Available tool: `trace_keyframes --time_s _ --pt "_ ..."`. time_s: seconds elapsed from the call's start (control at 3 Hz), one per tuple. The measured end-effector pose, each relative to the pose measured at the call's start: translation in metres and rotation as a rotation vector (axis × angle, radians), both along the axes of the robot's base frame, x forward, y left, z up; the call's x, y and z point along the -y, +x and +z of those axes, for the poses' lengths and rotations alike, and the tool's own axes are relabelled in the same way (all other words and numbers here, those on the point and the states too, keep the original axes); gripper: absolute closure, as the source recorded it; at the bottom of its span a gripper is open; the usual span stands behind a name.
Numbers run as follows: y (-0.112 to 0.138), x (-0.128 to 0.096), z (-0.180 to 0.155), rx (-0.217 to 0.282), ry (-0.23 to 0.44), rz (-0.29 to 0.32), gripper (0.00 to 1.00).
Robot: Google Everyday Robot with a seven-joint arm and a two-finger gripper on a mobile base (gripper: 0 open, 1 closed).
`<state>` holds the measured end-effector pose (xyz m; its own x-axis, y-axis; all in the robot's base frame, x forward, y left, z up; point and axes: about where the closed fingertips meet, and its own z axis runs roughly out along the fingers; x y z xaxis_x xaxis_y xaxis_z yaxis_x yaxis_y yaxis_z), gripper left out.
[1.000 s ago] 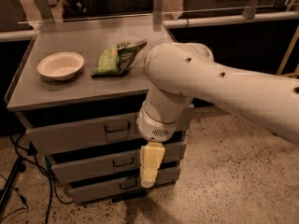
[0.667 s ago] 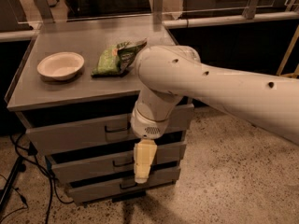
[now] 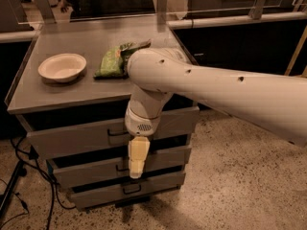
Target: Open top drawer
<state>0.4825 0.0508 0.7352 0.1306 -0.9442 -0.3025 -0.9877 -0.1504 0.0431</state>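
Sliding leftward and a little downward over the last second, the gripper [image 3: 136, 158] has closed in on the small dark handle [image 3: 117, 131] of the top drawer [image 3: 72, 139]. It now hangs just right of and below that handle, and its cream tip lies across the front of the middle drawer [image 3: 86, 169]. The top drawer's grey front sits directly under the counter [image 3: 57, 94] and looks unchanged, flush with the cabinet, so the task appears to be in its approach phase, with no pull begun. The handle is not yet reached. A further short move up and left seems needed before any grasp.

The white arm [image 3: 225, 97] comes in from the right and bends sharply at a rounded joint over the counter's front edge. From there it drops through the wrist [image 3: 143, 121] so that the gripper points roughly down. It is seen edge-on, and whether the jaws are spread or pressed together cannot be told.

On the counter, a cream bowl [image 3: 62, 67] and a green snack bag [image 3: 114, 61] lie behind the arm's bend, apart from it and out of the gripper's path.
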Motion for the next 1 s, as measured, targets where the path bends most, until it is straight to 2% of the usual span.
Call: trace_keyframes --time_s 0.67,1.0 --pt "0.014 -0.022 -0.021 -0.007 0.005 0.001 0.0" --pt "0.018 -0.034 -0.038 -0.032 0.003 0.009 0.0"
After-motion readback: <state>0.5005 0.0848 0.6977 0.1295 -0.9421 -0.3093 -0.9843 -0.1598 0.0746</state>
